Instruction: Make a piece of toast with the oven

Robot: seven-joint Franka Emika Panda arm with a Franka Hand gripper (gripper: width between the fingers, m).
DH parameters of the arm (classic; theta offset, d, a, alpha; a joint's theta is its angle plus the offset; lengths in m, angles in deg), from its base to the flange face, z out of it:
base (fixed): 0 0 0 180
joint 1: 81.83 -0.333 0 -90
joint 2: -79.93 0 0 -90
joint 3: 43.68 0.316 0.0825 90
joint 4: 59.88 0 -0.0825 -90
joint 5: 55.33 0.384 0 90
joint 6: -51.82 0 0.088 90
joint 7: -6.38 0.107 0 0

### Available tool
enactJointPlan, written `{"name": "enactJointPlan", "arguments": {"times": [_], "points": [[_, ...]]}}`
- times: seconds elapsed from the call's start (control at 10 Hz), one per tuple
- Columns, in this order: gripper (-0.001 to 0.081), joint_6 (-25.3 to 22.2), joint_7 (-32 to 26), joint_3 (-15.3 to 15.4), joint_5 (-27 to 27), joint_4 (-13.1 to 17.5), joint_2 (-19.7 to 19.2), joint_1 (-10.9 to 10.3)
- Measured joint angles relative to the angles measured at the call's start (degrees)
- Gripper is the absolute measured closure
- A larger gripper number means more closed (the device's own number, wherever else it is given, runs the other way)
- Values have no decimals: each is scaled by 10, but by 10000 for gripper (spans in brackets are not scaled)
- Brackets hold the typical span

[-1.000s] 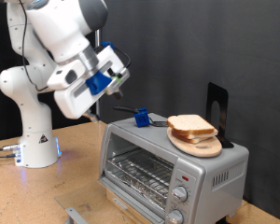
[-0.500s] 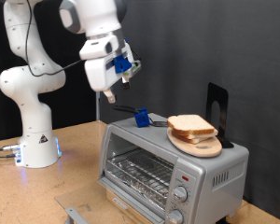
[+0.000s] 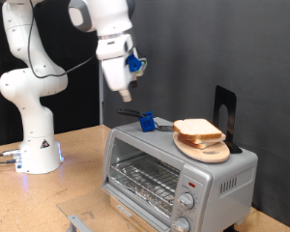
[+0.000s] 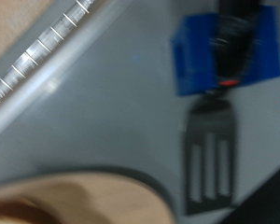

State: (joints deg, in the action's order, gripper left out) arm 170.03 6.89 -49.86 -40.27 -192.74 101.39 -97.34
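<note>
The piece of toast (image 3: 198, 129) lies on the oven (image 3: 179, 174), not inside; the gripper (image 3: 127, 97), at ten o'clock from it, holds nothing, opening unclear.

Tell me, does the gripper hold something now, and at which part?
Nothing is held. The gripper hangs in the air above the oven, with nothing between its fingers. The piece of toast lies on the round wooden board on the oven's top.
</note>
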Motion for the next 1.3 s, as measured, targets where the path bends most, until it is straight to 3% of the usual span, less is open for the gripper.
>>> {"name": "enactJointPlan", "arguments": {"times": [0.1,0.3,0.7,1.0,1.3], "points": [[-2,0,-7,10,-1,-3,13,-9],[-2,50,11,44,-15,-30,51,-11],[-2,61,111,90,-20,-80,123,-9],[-2,55,132,97,-13,-95,139,-10],[-2,117,134,103,-32,-119,122,-5]]}}
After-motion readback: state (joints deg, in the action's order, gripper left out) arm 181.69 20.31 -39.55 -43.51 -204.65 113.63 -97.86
